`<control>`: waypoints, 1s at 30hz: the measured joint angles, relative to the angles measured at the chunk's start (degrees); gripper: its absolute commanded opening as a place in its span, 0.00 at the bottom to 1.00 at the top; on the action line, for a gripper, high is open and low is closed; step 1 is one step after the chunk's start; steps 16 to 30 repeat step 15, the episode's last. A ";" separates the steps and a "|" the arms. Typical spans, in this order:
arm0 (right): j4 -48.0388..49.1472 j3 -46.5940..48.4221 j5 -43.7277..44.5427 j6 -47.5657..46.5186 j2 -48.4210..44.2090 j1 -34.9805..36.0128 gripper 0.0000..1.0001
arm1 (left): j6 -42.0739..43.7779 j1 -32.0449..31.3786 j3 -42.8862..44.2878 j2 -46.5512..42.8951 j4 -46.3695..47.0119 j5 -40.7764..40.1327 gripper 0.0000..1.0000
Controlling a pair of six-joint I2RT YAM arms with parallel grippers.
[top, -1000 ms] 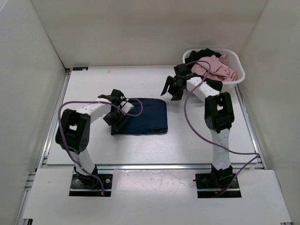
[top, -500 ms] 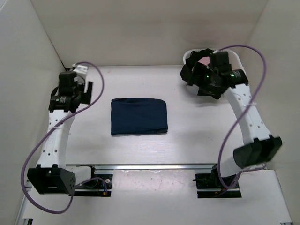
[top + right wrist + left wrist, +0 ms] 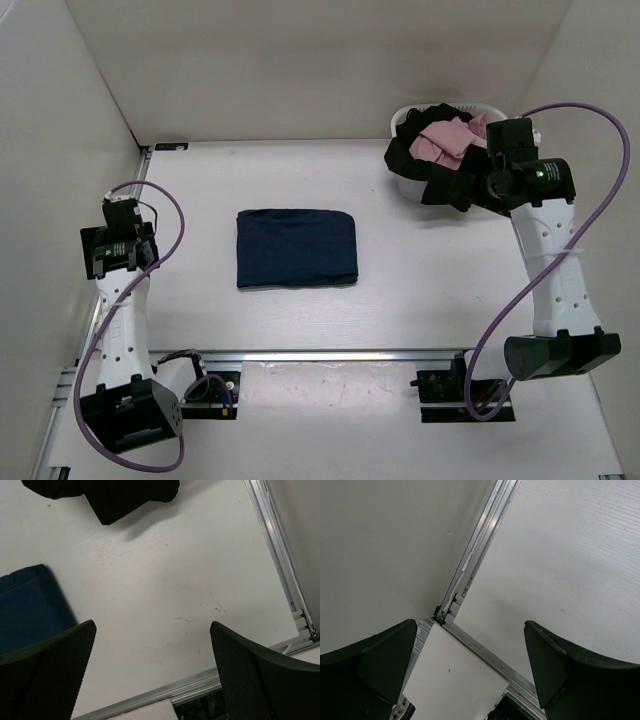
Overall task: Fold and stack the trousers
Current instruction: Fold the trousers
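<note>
The trousers [image 3: 296, 248] lie folded as a dark blue rectangle in the middle of the table, with nothing touching them. Their right end [image 3: 27, 605] shows at the left of the right wrist view. My left arm [image 3: 118, 300] stands at the table's left edge, well clear of them. In its wrist view my left gripper [image 3: 470, 625] is open and empty over the near-left corner rail. My right arm [image 3: 550, 260] reaches up beside the basket. My right gripper [image 3: 152, 625] is open and empty, high above bare table to the right of the trousers.
A white basket [image 3: 505, 108] at the back right holds pink cloth [image 3: 450, 138]. A black cloth [image 3: 435, 172] hangs over the basket's front and shows at the top of the right wrist view [image 3: 110, 495]. Metal rails [image 3: 485, 545] edge the table, and white walls enclose it.
My left gripper has left the trousers' left edge and swung out to the left rail. My right arm has swung right, toward the basket. Both grippers have opened wide.
</note>
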 measured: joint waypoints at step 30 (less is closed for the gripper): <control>-1.25 -5.25 3.19 -0.17 -6.67 0.09 0.99 | -0.59 0.00 1.09 -0.02 -0.83 0.79 1.00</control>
